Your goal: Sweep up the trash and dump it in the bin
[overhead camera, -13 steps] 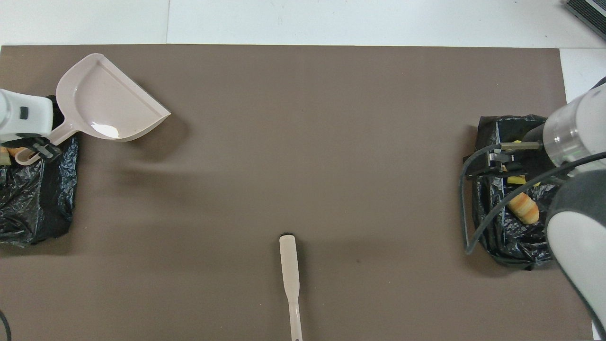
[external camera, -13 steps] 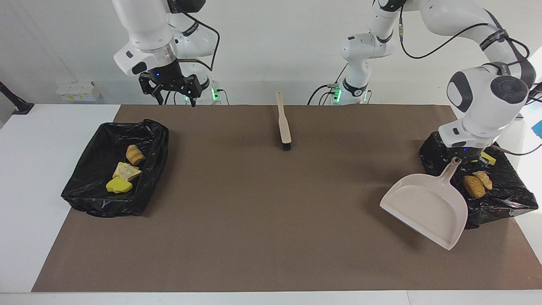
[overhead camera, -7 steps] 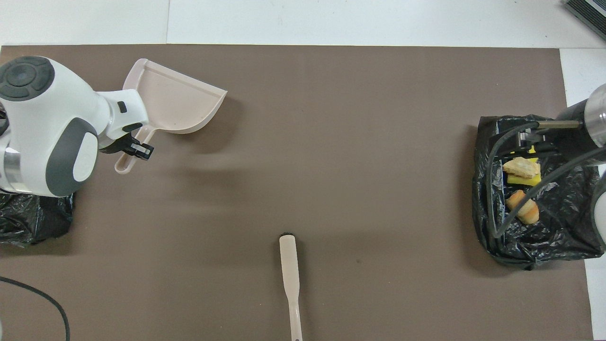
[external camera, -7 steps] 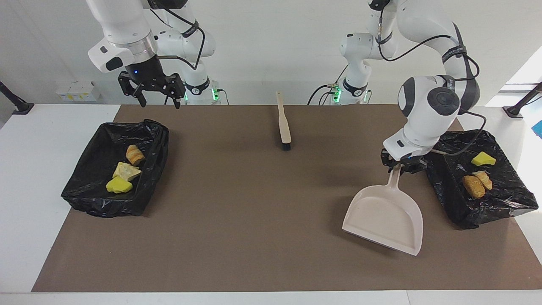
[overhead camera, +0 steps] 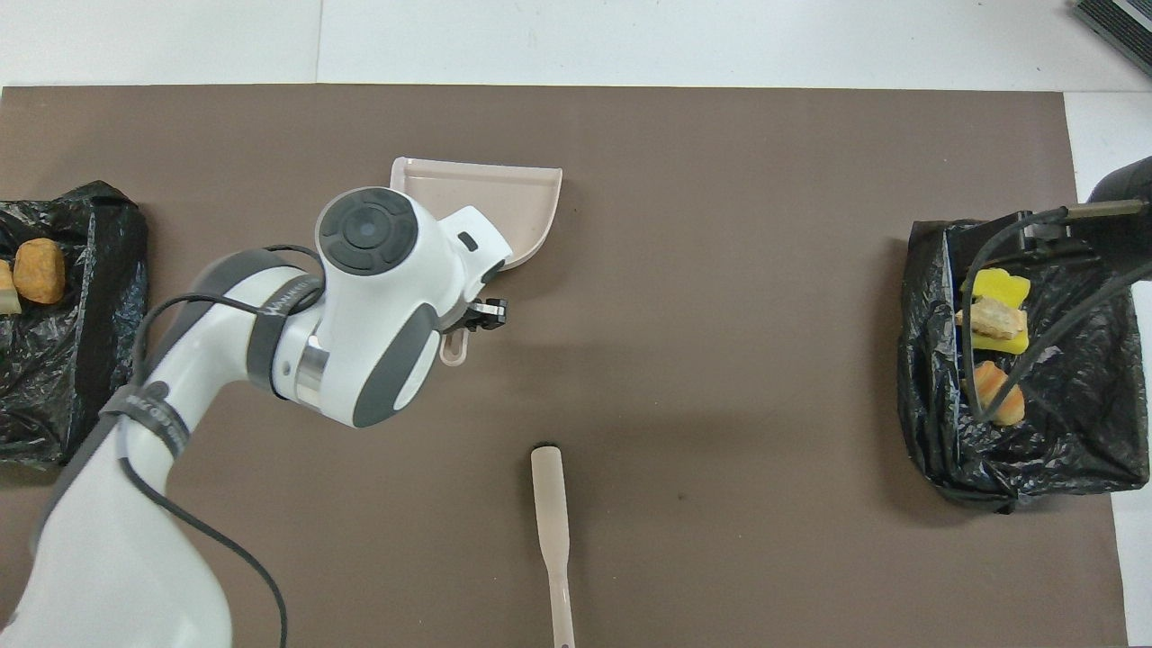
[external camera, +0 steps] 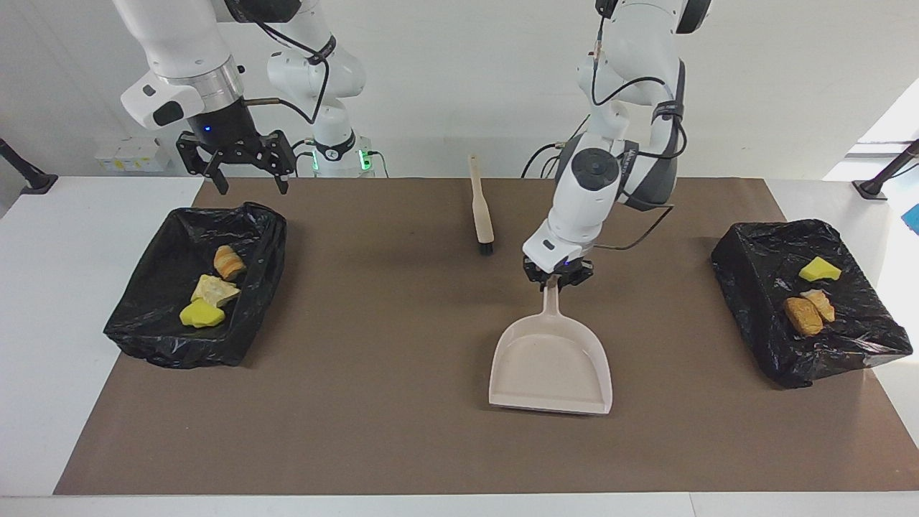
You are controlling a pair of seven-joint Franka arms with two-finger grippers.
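A: The left end effector point(external camera: 558, 281), clamped on the handle of the dustpan point(external camera: 551, 365), now sits at the middle of the facing frame. A second earlier it was at the right edge, over the bin point(external camera: 808, 298) there.

B: And the pan?

A: Empty, its mouth squared toward the bottom of the frame, low over the brown mat point(external camera: 402, 345). Earlier it hung tilted just beside that bin. So the dump looks finished and the pan is being carried back to the centre.

B: Where is the trash?

A: Three pieces point(external camera: 811, 301) lie in the bin at right and three pieces point(external camera: 212, 287) in the bin point(external camera: 194, 287) at left. None shows on the mat.

B: The other arm?

A: The right end effector point(external camera: 244, 161), fingers apart and holding nothing, hangs at upper left above that bin; it has drifted toward the left edge. The brush point(external camera: 481, 212) lies unmoved at upper centre
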